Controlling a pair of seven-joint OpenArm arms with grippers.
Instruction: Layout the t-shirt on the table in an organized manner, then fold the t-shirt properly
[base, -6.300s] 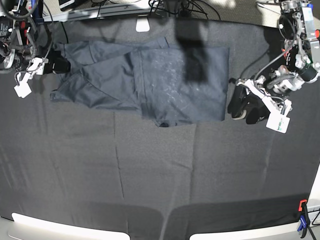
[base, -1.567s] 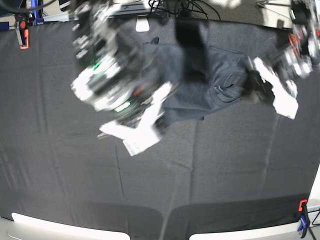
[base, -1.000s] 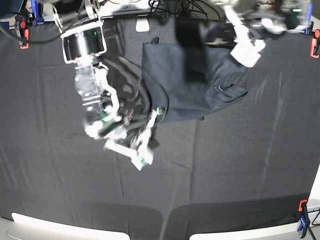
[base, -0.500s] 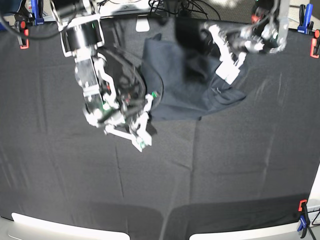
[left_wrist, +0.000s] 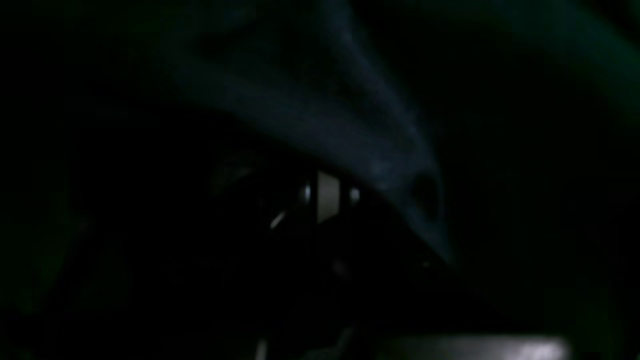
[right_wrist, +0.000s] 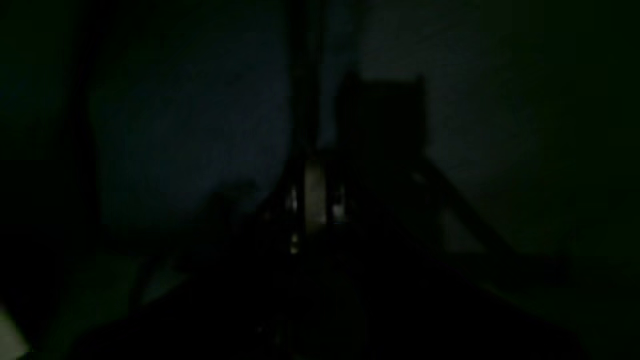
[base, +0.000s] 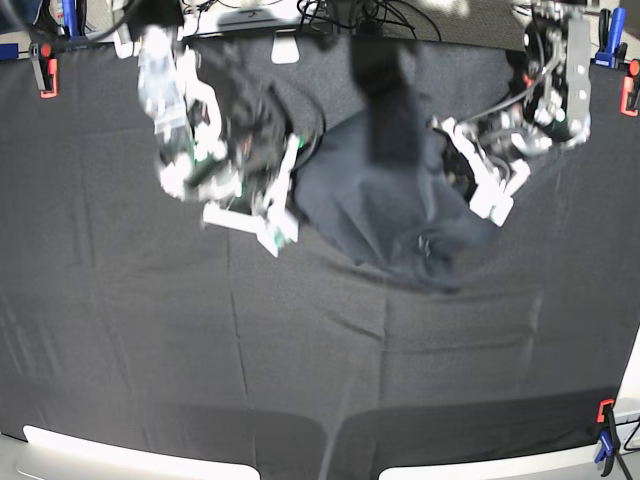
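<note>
The dark grey t-shirt (base: 385, 210) is held up over the middle back of the black table (base: 150, 350), stretched between my two arms. At the view's left, my right gripper (base: 292, 172) meets the shirt's left edge, blurred by motion. My left gripper (base: 452, 150) sits at the shirt's upper right edge. Both look shut on fabric. The two wrist views are nearly black. A fold of the t-shirt (left_wrist: 350, 130) fills the left one, and dim cloth (right_wrist: 190, 140) lies close before the right one.
Orange clamps (base: 40, 68) (base: 632, 85) grip the table's back corners, and another clamp (base: 605, 425) holds the front right. A white object (base: 286, 48) and cables (base: 380, 12) lie past the back edge. A dark strip (base: 385, 100) overlaps the shirt's top.
The shirt was pulled toward the table's front and bunched tighter. My left arm came down from the back edge to the shirt's right side. My right arm came down and inward to the shirt.
</note>
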